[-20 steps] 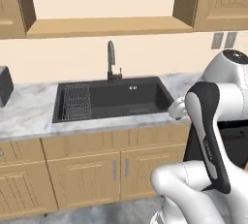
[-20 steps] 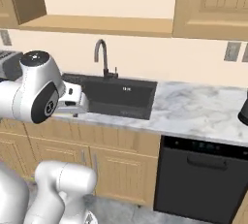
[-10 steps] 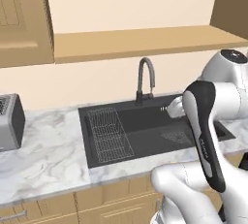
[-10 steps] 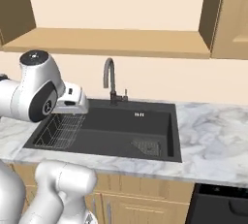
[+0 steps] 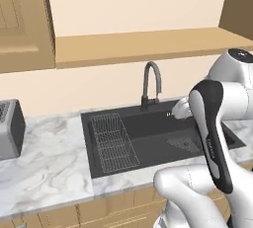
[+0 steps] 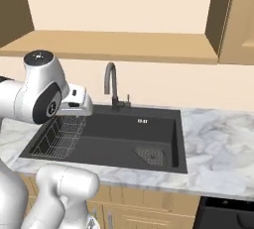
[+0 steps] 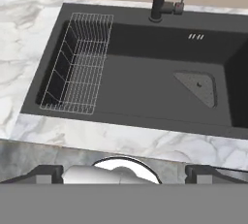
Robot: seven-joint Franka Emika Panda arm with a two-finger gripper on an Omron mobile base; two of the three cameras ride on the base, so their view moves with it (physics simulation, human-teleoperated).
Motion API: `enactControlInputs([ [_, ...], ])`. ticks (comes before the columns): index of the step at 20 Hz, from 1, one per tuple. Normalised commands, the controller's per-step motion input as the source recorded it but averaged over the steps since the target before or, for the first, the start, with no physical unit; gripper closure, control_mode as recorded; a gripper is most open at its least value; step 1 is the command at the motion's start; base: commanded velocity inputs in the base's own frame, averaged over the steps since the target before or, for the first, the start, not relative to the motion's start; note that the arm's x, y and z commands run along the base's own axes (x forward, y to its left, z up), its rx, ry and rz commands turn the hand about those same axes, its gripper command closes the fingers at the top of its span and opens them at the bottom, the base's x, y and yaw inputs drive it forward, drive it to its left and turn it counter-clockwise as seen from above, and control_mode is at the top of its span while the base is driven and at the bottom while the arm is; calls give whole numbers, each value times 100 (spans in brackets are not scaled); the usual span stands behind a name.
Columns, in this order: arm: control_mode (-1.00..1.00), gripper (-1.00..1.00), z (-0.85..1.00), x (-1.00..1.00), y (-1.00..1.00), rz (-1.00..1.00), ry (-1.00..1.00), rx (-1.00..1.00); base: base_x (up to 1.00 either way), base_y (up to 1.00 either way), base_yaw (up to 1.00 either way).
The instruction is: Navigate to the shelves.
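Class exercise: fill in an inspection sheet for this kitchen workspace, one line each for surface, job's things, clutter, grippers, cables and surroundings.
Surface: grey-white marble countertop around a dark sink.
Job's things: shelves, a bare light-tan ledge on the wall above the sink, straight ahead of the base.
Clutter: wire rack in the sink's left part; toaster at the counter's left; faucet behind the basin.
Grippers: gripper spread wide, holding nothing, over the counter's front edge.
Cables: nothing seen.
Surroundings: wooden wall cabinets flank the ledge; dark appliance below right.

No legible text, label, brand, number or sign is found; small pale marks on the sink's [image 7: 145, 92] back wall cannot be read.
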Motion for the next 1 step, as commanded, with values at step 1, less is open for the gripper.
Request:
enactControlInputs([
  [1,100,-100,0,0,0,0,0,0,0,0,0],
])
